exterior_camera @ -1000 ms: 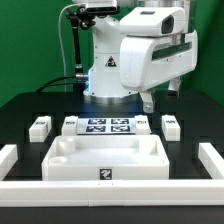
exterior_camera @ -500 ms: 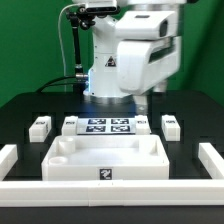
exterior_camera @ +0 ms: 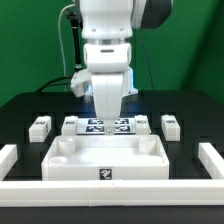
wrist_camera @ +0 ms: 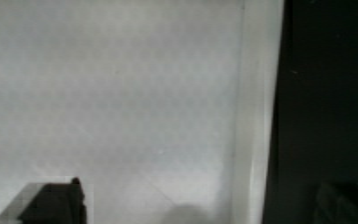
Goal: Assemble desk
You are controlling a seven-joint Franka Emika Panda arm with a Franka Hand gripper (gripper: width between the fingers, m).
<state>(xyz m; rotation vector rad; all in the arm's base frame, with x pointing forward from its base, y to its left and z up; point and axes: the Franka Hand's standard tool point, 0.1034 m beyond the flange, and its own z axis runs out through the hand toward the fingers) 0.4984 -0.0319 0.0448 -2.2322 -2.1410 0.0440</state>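
The desk top [exterior_camera: 105,165], a white tray with a raised rim, lies in the middle of the black table. Small white tagged legs stand behind it: two on the exterior view's left [exterior_camera: 40,127] [exterior_camera: 70,125] and two on its right [exterior_camera: 142,123] [exterior_camera: 171,125]. The arm [exterior_camera: 108,80] hangs straight down over the back edge of the desk top. In the wrist view a blurred white surface [wrist_camera: 123,100] fills most of the picture, with black table beside it. My gripper [wrist_camera: 202,205] is open, its dark fingertips [wrist_camera: 51,205] far apart with nothing between them.
The marker board [exterior_camera: 92,127] lies behind the desk top, partly covered by the arm. Long white border rails run along the exterior view's left [exterior_camera: 8,158], front [exterior_camera: 110,190] and right [exterior_camera: 212,160]. The robot base and cables stand at the back.
The arm has swung from the exterior view's right to the centre and come down over the back of the desk top. The parts have not moved.
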